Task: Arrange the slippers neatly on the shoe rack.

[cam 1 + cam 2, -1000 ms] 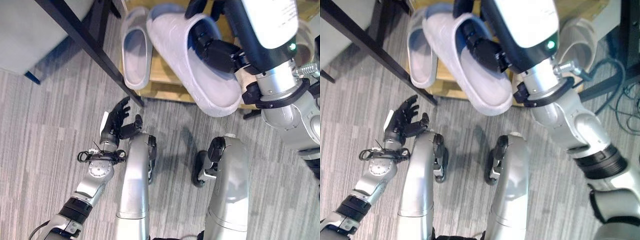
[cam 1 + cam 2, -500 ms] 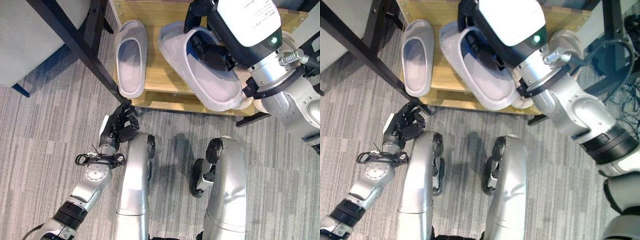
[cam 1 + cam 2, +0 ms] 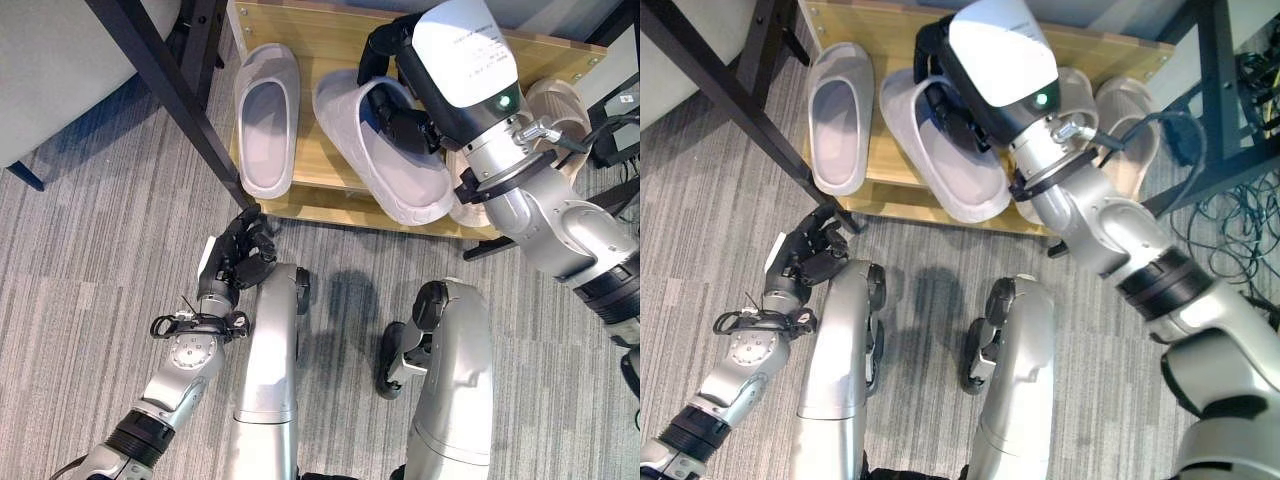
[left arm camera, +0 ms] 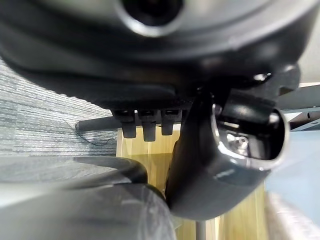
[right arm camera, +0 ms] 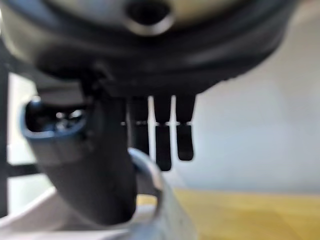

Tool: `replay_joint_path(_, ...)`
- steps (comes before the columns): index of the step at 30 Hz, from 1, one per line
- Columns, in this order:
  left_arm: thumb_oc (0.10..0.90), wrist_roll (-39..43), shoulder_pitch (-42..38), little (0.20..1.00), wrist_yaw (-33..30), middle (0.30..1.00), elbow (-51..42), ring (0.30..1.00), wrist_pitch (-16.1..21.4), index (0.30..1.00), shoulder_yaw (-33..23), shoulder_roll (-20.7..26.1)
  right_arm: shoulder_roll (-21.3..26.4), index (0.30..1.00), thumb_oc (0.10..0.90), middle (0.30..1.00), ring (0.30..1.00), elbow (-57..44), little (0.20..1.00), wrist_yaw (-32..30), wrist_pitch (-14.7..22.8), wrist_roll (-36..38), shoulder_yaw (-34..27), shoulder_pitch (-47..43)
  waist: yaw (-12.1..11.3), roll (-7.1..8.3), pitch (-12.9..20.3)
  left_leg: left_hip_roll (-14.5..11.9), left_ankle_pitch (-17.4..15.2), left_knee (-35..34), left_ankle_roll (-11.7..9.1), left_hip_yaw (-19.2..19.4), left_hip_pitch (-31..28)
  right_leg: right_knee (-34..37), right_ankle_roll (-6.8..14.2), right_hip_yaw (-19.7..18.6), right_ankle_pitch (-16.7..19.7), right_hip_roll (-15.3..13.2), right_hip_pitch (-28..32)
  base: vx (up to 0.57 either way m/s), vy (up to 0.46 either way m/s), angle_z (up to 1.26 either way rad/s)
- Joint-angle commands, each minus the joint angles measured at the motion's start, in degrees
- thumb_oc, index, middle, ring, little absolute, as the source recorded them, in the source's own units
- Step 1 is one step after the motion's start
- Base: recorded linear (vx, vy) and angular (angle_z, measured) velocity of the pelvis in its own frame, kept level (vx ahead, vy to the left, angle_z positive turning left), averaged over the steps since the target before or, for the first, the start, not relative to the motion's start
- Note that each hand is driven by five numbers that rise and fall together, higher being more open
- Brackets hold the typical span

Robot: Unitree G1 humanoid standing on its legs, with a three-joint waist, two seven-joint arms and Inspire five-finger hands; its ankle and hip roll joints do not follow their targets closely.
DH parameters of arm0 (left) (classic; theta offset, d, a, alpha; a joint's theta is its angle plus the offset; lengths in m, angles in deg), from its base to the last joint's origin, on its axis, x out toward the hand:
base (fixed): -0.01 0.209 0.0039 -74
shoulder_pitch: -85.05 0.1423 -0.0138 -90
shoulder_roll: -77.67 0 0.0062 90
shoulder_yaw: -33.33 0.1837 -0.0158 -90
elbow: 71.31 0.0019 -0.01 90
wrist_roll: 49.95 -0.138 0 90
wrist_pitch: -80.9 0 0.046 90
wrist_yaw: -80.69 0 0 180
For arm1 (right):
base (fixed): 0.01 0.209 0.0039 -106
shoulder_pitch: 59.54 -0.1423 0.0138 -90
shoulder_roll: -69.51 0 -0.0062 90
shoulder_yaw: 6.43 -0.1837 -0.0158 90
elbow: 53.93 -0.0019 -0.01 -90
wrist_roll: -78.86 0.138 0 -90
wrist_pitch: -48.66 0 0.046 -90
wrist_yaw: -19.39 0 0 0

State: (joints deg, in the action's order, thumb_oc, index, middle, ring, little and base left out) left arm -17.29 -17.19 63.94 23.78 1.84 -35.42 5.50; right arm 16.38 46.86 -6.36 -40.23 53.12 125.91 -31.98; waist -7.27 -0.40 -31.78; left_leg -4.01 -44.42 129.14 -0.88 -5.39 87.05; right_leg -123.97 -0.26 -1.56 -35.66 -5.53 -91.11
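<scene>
One white slipper [image 3: 265, 120] lies straight on the wooden shoe rack [image 3: 318, 175], at its left end. My right hand [image 3: 398, 115] is shut on a second white slipper [image 3: 415, 185], thumb inside it and fingers outside its upper. That slipper sits just right of the first, angled, its lower end past the shelf's front edge. I cannot tell whether it rests on the wood. The right wrist view shows the thumb [image 5: 107, 165] hooked over the slipper's rim [image 5: 150, 175]. My left hand [image 3: 240, 255] hangs low over the carpet in front of the rack, its fingers mostly open, holding nothing.
A pair of beige slippers [image 3: 1130, 125] lies on the rack's right end, close to the held slipper. A black furniture leg [image 3: 170, 90] runs slantwise past the rack's left corner. Loose cables [image 3: 1240, 190] lie on the grey carpet at the right.
The right hand has brought the white slipper down from above the rack's front to shelf level beside the first slipper. The left hand's fingers have stayed mostly open. The camera has shifted.
</scene>
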Motion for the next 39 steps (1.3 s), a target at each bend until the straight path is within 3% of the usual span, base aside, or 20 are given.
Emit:
replay_joint_path(1,0.8,-1.6,2.6,0.9,0.7,0.9,-5.2,0.9,3.6,0.9,5.5,-4.4,1.9,0.3,0.4,0.3,0.3,-4.3,0.3,-4.7,-0.8,-1.1,-6.7,-4.1,-2.8,-0.89,2.0,4.4,-4.3,-1.6,4.3,0.8,2.9,-5.3,-5.4,1.0,-7.3,-3.4,1.2,0.0,0.0,0.0)
replay_joint_path(10,0.8,-1.4,1.1,0.9,1.0,0.9,-5.6,0.9,4.1,0.9,7.1,-4.3,0.5,0.3,0.4,0.3,0.3,-1.8,0.3,-6.2,-1.8,-1.4,-7.2,-4.6,-3.6,-0.87,2.0,5.2,-4.7,-1.6,4.1,1.2,2.9,-5.9,-5.8,0.1,-7.4,-3.9,1.2,-0.01,0.005,0.03)
replay_joint_path(21,0.8,-1.8,-0.2,0.9,-0.9,0.9,-5.8,0.9,5.3,0.9,9.2,-6.2,-6.1,0.3,0.4,0.3,0.3,3.1,0.3,-8.9,-4.4,-5.1,-8.0,-3.1,-5.0,-1.05,2.0,5.8,-5.4,-1.7,3.9,1.8,2.9,-6.4,-6.4,-0.5,-7.3,-3.7,1.2,0.0,0.003,0.01)
replay_joint_path(39,0.8,-0.8,-1.9,0.9,-1.9,0.9,-6.0,0.9,6.4,0.9,11.8,-6.4,-10.0,0.3,0.4,0.3,0.3,15.6,0.3,-10.3,-7.0,-2.7,-1.3,-12.2,-7.2,-1.32,2.0,7.2,-5.5,-2.1,3.0,0.9,2.9,-6.3,-7.1,-0.3,-7.2,-4.9,2.4,0.0,0.002,0.05)
